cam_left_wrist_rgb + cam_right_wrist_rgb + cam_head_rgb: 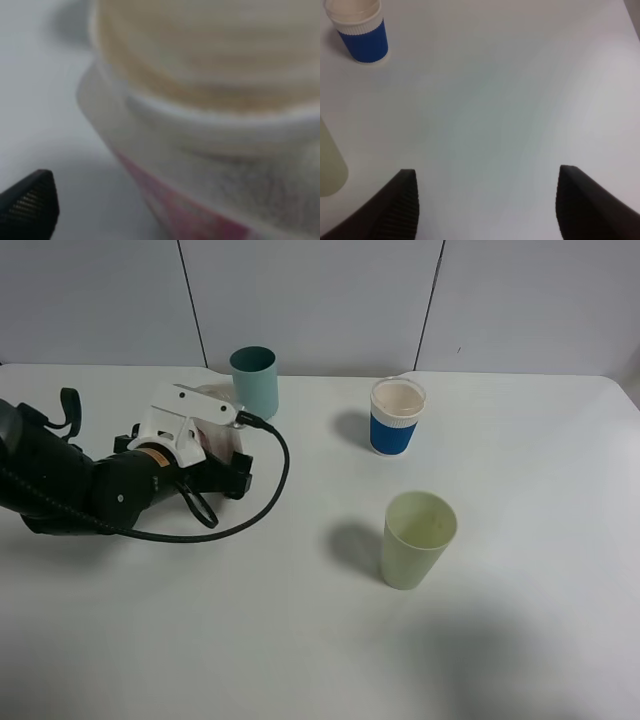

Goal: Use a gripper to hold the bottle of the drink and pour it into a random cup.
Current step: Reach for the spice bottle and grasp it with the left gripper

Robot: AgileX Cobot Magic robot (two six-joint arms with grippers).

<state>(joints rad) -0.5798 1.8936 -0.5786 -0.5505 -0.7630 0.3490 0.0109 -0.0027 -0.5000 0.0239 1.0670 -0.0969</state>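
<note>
The bottle stands at the back left of the table, mostly hidden behind my left gripper; only a bit of its reddish label shows. The left wrist view is filled by the blurred bottle, with its wide neck and red label. One black fingertip stands off its side, so the jaws are open around it. A tan tint in the neck may be the drink; the blur hides it. The pale green cup stands right of centre, empty. My right gripper is open over bare table, beside the cup.
A teal cup stands just behind the left gripper. A white cup with a blue sleeve stands at the back centre, also seen as the blue-sleeved cup in the right wrist view. A black cable loops beside the left arm.
</note>
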